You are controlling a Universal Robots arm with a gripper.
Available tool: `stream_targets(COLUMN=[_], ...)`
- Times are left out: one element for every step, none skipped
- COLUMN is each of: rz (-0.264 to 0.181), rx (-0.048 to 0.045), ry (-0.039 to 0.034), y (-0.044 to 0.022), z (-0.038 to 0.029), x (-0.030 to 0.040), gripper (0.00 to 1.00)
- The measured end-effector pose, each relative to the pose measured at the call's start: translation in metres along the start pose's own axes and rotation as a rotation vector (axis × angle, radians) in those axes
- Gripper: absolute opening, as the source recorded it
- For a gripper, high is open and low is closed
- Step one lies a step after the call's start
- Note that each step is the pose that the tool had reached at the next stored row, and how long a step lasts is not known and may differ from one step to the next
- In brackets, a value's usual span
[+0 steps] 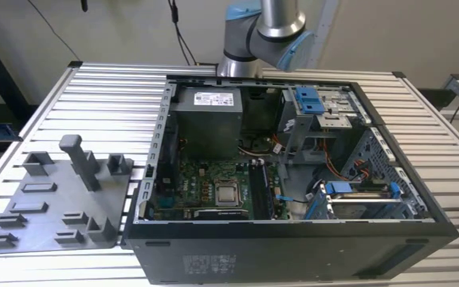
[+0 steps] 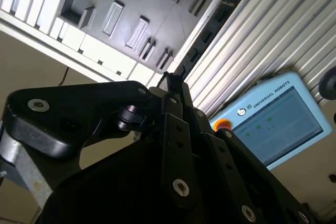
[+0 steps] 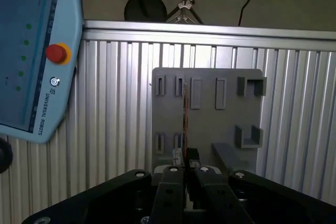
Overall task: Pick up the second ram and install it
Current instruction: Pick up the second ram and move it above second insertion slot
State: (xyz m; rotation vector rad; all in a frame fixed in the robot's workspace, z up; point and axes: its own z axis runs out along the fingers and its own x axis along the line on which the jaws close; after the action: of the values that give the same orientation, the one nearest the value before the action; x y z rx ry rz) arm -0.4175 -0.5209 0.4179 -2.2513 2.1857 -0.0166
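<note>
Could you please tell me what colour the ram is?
The ram is black, shown best in the second wrist view.

1. Table [image 1: 94,84]: carries all items below except the second ram.
2. Computer case [image 1: 293,254]: on the table, open side up, from the middle towards the exterior view's right.
3. Holder plate [image 1: 62,200]: flat on the table, just beside the case at the exterior view's left.
4. Robot arm [image 1: 263,36]: behind the case.
5. Power supply [image 1: 205,116]: in the case, at the rear.
6. Motherboard [image 1: 186,191]: in front of the power supply.
7. Drive cage [image 1: 361,203]: at the exterior view's right of the motherboard.
8. Teach pendant [image 3: 31,56]: on the table, near the holder plate.
9. Second ram [image 3: 185,114]: edge-on between the fingertips of the gripper [image 3: 186,167], seen in front of the holder plate.
</note>
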Motion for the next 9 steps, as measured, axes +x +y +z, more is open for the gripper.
stream_targets(rz=[0.000,0.000,0.000,-0.001,-0.001,-0.001,-0.001,-0.001,-0.001], rx=[0.0000,-0.0001,-0.0002,-0.0004,-0.0003,-0.0002,-0.0002,-0.0002,-0.0002], ry=[0.0000,0.0001,0.0002,0.0003,0.0002,0.0001,0.0001,0.0001,0.0002], y=[0.0000,0.0000,-0.0001,-0.0009,-0.0019,-0.0031,-0.0043,-0.0059,-0.0079], z=[-0.0001,-0.0001,-0.0002,-0.0004,-0.0004,-0.0003,-0.0003,-0.0004,-0.0004], x=[0.0000,0.0000,0.0000,-0.0001,0.0000,0.0001,0.0001,0.0001,0.0002], gripper=[0.14,0.14,0.14,0.14,0.14,0.14,0.14,0.14,0.14])
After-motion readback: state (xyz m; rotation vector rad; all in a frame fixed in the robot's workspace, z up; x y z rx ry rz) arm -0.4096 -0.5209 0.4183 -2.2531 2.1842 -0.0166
